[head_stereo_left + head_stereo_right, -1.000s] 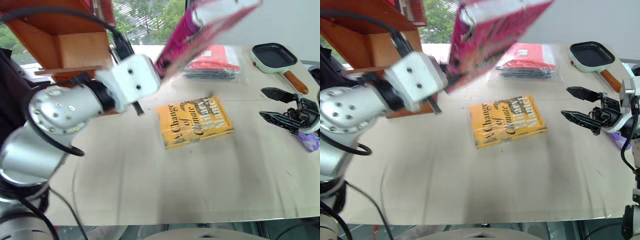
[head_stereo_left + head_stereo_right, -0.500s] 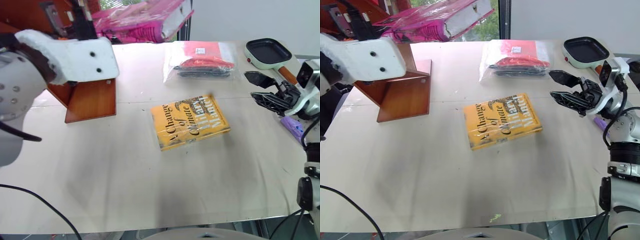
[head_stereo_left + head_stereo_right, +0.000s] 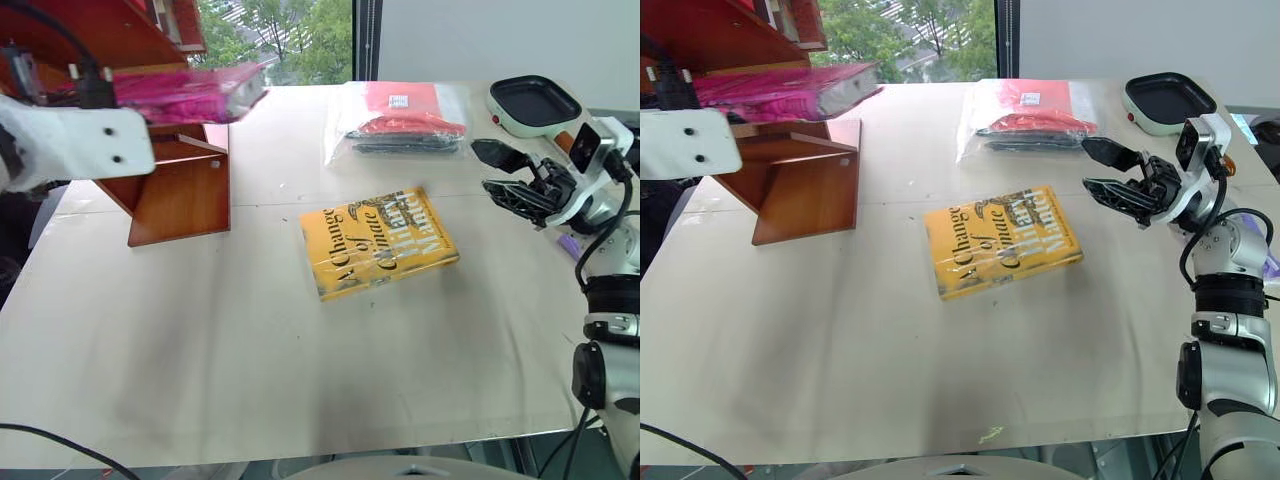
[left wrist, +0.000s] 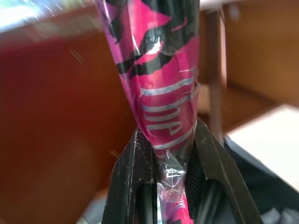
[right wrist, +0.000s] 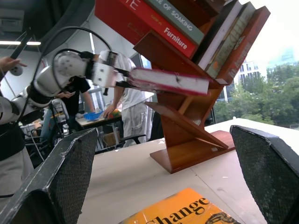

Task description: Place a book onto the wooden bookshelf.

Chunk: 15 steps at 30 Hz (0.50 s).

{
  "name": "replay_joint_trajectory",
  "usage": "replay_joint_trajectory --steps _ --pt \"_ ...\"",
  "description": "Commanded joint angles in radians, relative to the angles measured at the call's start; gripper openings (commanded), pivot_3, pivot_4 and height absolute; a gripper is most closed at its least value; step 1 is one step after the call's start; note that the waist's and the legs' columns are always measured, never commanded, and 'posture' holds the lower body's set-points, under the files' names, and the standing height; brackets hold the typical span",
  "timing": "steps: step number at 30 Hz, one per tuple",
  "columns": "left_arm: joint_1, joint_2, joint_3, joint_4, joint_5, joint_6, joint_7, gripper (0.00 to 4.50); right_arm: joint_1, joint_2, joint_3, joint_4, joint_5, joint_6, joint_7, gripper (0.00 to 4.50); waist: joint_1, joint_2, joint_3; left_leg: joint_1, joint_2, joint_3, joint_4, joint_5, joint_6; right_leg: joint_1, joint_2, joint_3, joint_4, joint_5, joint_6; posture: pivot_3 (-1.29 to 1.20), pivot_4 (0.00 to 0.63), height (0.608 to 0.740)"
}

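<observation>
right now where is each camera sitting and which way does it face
Head eyes: on the head, looking down over the table at the yellow book; the right gripper shows, open.
Left wrist: on the left arm, looking along the left gripper, shut on the pink book, toward the wooden bookshelf.
Right wrist: on the right arm, looking across the table between its own fingers at the shelf and left arm.
Shared: the pink book and bookshelf.

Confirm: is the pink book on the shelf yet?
No. The book hangs level in the shut left pincer, beside the wooden bookshelf.
</observation>
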Motion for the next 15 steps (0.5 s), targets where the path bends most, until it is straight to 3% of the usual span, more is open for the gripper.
replay_joint_trajectory --steps 1,12,15 --pt "-0.030 -0.007 0.019 0.038 0.002 -0.011 0.014 0.21 0.019 0.001 -0.029 -0.068 0.023 -0.005 0.004 4.50 0.002 0.000 0.000 -0.001 0.000 0.000 0.000 0.000 0.000 0.000 0.000 0.000 0.000 0.000 0.000 0.00 0.150 0.735" --pt "0.028 -0.049 0.050 0.113 0.023 0.053 -0.047 0.21 0.090 0.057 -0.035 -0.209 0.041 -0.022 -0.070 4.50 -0.014 0.000 0.000 -0.003 0.000 0.004 0.000 0.000 0.000 -0.008 0.000 0.004 0.006 0.000 0.000 0.00 0.150 0.735" --pt "-0.001 -0.047 0.024 0.118 0.007 0.071 -0.027 1.56 0.090 0.066 -0.040 -0.228 0.049 -0.016 -0.086 4.50 -0.025 0.000 0.000 -0.001 0.000 0.006 0.000 0.000 0.000 -0.009 0.000 0.004 0.010 0.000 0.000 0.00 0.150 0.735"
